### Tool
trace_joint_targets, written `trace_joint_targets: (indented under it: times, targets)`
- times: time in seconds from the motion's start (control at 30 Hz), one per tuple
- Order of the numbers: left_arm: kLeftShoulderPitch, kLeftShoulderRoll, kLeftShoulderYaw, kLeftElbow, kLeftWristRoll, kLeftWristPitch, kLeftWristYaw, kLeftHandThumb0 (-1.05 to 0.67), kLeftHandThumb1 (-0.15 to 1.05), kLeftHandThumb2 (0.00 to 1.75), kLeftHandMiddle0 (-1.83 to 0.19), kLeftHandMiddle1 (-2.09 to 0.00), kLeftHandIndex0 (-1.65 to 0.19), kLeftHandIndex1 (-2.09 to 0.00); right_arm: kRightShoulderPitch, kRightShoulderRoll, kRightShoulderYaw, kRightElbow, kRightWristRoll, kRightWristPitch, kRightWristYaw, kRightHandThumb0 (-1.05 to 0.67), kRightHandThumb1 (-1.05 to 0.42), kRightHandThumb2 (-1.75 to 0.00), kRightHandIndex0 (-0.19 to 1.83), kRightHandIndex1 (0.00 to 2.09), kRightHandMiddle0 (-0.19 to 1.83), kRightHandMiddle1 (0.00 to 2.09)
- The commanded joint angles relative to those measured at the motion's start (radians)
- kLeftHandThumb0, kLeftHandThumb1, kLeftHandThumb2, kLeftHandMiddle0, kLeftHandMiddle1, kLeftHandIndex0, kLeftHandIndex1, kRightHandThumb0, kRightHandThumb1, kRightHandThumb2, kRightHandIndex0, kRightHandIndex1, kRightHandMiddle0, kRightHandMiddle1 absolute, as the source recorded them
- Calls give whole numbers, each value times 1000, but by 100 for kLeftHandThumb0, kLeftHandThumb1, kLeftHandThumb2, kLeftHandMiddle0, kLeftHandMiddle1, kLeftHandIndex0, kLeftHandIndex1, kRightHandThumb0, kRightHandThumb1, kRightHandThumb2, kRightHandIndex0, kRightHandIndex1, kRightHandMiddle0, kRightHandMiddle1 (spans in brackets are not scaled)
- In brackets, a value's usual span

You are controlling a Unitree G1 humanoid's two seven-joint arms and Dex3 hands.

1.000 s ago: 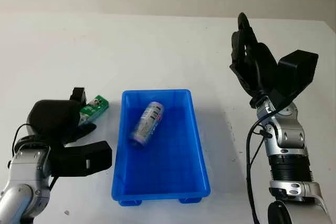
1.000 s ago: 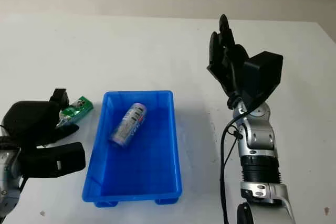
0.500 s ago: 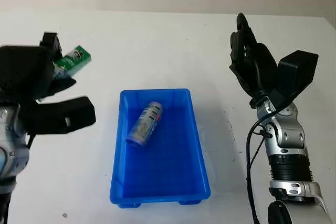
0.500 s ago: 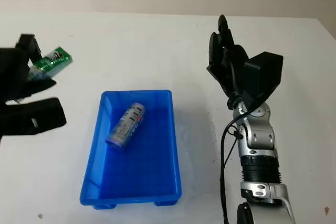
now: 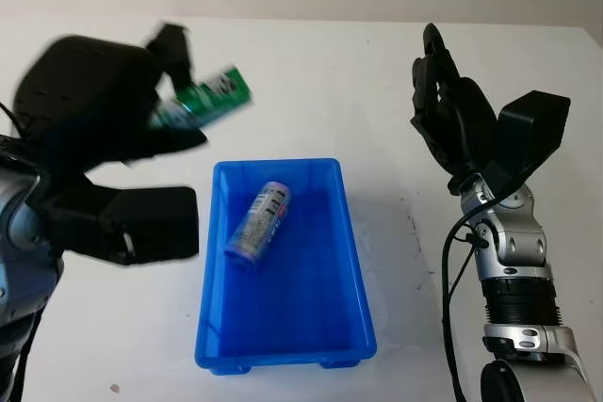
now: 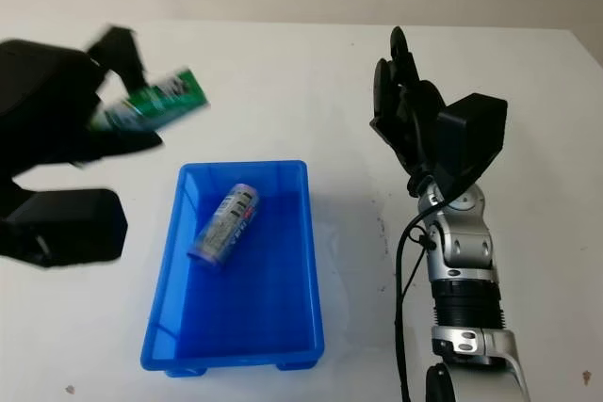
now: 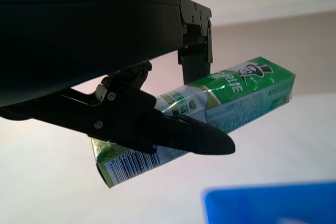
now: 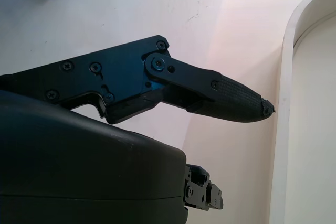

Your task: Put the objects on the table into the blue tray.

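1. The left hand [image 5: 113, 120] is raised above the white table [image 5: 311, 72], to the left of the blue tray [image 5: 353, 261] and near its far corner.
2. Its fingers [image 7: 157, 129] grip a green toothpaste box [image 7: 231, 95], which is held off the table and tilted, one end sticking out towards the tray.
3. A silver can [image 5: 261, 223] lies on its side inside the tray, in the far left part.
4. The right hand [image 5: 452, 115] is open, held upright above the table to the right of the tray, holding nothing.
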Motion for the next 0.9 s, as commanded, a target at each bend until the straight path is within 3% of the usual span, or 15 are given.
trace_joint_targets:
  times: [0.0, 0.23, 0.57, 0.77, 0.87]
  targets:
    - [-42, -8, -14, -48, -28, 18, -43, -41, 105, 25, -60, -208, -28, -201, 5, -3, 2, -17, 3, 3, -4, -74, -105, -75, -19, 0, -19, 0]
    - [-80, -11, -47, -98, -156, 34, -147, -41, 105, 25, -73, -209, -33, -208, 9, -2, 4, -13, 7, -4, 1, -73, -105, -76, -19, 0, -19, 0]
    - [-33, -3, -97, -136, -269, -32, -165, -44, 105, 22, -86, -209, -39, -209, 12, -3, 4, -12, 11, -5, 7, -73, -105, -77, -19, 0, -19, 0]
    - [-23, -19, -140, -148, -321, -23, -174, -43, 105, 16, -93, -209, -37, -209, 15, -1, 4, -15, 11, -7, 9, -73, -105, -76, -19, 0, -19, 0]
    - [-15, -23, -154, -147, -347, -16, -176, -39, 105, 9, -93, -209, -32, -195, 17, 2, 5, -22, 10, 0, 3, -73, -105, -76, -19, 0, -19, 0]
